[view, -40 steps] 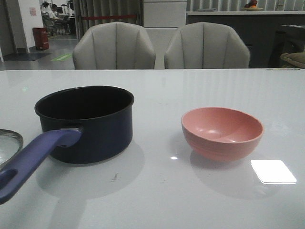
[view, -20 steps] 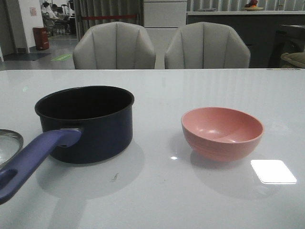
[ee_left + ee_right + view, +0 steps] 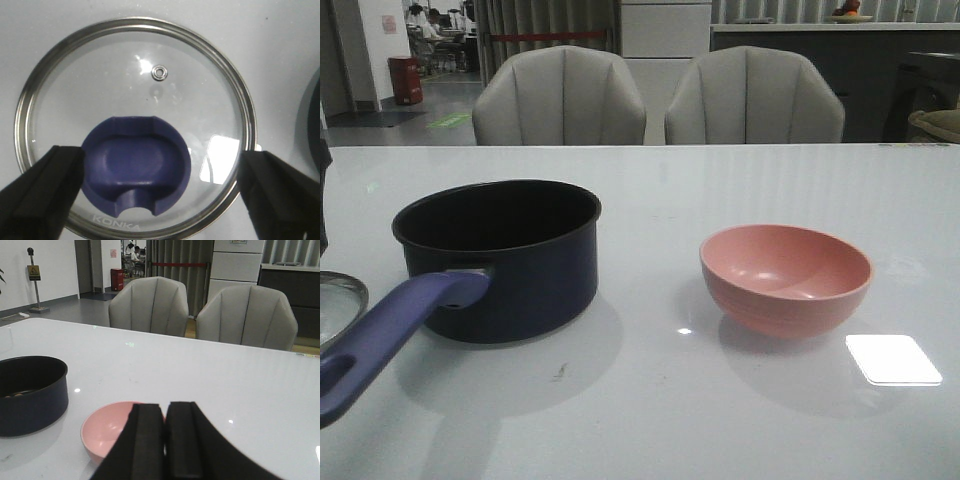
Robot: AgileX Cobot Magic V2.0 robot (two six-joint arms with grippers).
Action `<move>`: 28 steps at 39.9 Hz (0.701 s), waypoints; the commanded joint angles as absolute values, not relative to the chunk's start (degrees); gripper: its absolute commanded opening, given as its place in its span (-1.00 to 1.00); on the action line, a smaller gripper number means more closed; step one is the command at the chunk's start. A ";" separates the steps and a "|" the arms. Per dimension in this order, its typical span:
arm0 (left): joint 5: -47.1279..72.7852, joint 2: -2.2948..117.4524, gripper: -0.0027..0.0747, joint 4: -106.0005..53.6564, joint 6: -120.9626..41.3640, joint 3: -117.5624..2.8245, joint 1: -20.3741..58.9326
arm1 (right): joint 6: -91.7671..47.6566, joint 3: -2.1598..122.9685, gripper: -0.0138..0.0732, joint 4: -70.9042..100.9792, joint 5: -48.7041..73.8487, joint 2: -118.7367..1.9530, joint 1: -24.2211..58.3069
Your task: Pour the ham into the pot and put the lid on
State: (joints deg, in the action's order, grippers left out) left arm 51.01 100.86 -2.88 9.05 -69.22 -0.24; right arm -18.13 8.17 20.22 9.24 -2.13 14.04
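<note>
On table: pot [image 3: 500, 258] handle points front-left | left jaws apart | right jaws together

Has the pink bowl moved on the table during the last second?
No. In the front view the pink bowl sits at the same spot beside the bright patch of light on the table, right of the pot.

Glossy white table [image 3: 740, 420], mirroring light. Clear glass lid [image 3: 135, 125], shiny metal rim, smooth matt blue knob [image 3: 136, 170]. Dark pot [image 3: 505, 255], matt black inside. Smooth pink bowl [image 3: 785, 280], faint sheen. Matt black fingers [image 3: 40, 195].
</note>
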 commanded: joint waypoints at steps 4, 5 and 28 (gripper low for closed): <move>50.29 99.84 0.72 -0.52 10.86 -70.88 -0.22 | -18.61 9.68 -0.34 20.93 4.44 -2.70 14.09; 50.42 99.97 0.72 0.00 11.38 -70.88 -0.22 | -18.61 9.68 -0.34 20.93 4.44 -2.70 14.09; 50.12 103.14 0.50 -0.74 11.38 -70.88 -0.22 | -18.61 9.68 -0.34 20.93 4.44 -2.70 14.09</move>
State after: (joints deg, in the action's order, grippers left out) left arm 50.98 105.63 -0.35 10.57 -69.26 -0.24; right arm -18.13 8.17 20.22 9.24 -2.13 14.04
